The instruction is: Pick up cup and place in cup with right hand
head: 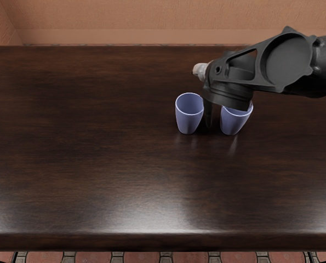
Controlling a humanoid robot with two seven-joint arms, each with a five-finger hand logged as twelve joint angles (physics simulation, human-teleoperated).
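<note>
On the desk [97, 164] two cups stand upright, and my right hand [209, 112] is lowered in the narrow space between them. The first cup [188, 116] is at the picture's left side of this hand, just beside it. The second cup [232, 121] is at the other side, also near, partly under my wrist [229, 98], which covers a part of its rim in this view. The long axis of each cup goes straight up from the desk, so I judge that a grasp from the side, around the wall, would suit either of them. Whether I touch one of them, I cannot tell.

Of the fingers, only a dark narrow piece is visible; how far they are open, and if they have hold of anything, I cannot tell. My right arm [287, 59] reaches in from the picture's right edge, and it is the one that the task asks for.

Both cups are of pale violet-blue colour, smooth, with a round open mouth and a body that becomes narrower toward the base. They look so alike that I cannot say which one should be lifted. Neither is inside the other, so the nesting is, in my judgement, not yet done.
</note>
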